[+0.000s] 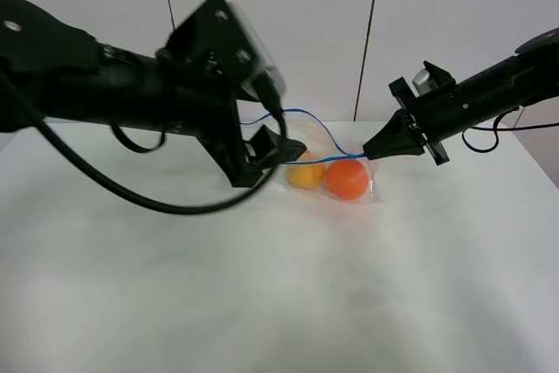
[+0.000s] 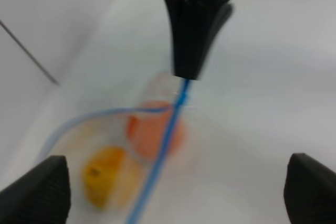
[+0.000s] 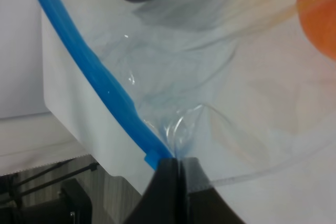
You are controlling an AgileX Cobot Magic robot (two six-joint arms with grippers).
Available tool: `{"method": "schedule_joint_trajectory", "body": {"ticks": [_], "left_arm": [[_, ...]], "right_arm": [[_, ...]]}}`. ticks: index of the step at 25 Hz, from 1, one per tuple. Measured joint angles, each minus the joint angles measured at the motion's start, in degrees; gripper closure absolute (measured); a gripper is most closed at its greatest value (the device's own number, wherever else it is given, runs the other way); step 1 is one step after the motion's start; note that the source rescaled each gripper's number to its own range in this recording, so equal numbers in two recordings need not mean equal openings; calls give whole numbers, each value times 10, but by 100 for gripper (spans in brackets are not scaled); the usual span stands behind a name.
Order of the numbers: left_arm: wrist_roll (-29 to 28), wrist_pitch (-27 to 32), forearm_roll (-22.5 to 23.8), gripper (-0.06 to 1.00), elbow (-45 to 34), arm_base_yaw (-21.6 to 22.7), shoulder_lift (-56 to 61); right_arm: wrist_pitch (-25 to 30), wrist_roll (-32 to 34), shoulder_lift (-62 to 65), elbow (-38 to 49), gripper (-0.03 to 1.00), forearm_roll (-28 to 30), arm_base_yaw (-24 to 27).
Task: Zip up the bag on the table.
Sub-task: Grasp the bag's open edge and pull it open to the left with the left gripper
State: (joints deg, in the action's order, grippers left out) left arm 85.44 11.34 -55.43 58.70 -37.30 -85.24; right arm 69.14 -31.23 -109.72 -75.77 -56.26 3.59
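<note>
- Clear, crinkly plastic zip bag [image 1: 372, 184] lies on the large white matte table [image 1: 279, 303], towards the far edge and near the white panelled wall [image 1: 288, 24]. In the high view it sits between the two arms.
- Contents seen through the plastic: a round orange [image 1: 347, 178] nearer the right arm and a yellow pear [image 1: 306, 174] just beside it on the left-arm side. The two appear to touch.
- Thin blue zipper strip [image 1: 306, 115] runs along the bag's far edge and arches up above the fruit.
- In the left wrist view the strip shows as two strands. They meet at the end held by the right arm and spread apart away from it, so the mouth is unzipped over most of its length.
- Right gripper [image 1: 368, 154]: fingers pressed fully together, pinching the end of the blue zipper strip with a fold of clear plastic. The right wrist view shows the strip ending right at the fingertips, with no gap between them.
- Left gripper [image 2: 177, 182]: fingers spread wide, one at each lower corner of its wrist view, with nothing between the pads. It hangs over the opposite end of the bag, pear side, pointed along the strip toward the right gripper.
- Whether a left finger touches the plastic or the strip cannot be told; that view is blurred.
</note>
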Motion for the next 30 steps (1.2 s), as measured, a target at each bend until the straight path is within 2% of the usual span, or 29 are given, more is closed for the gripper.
{"method": "schedule_joint_trajectory", "body": {"ticks": [4, 9, 12, 18, 25, 30], "left_arm": [[56, -150, 4, -6, 1, -56, -52], [115, -202, 17, -6, 1, -93, -106], [123, -242, 38, -6, 1, -103, -131], [113, -260, 55, -6, 12, -111, -162], [108, -271, 55, -6, 74, -135, -191], [108, -295, 77, -6, 79, -137, -231]], "right_arm": [[0, 0, 0, 0, 97, 7, 0], [1, 1, 0, 0, 97, 8, 0], [1, 2, 0, 0, 97, 9, 0], [1, 4, 0, 0, 97, 11, 0], [1, 15, 0, 0, 97, 11, 0], [1, 17, 0, 0, 97, 11, 0]]}}
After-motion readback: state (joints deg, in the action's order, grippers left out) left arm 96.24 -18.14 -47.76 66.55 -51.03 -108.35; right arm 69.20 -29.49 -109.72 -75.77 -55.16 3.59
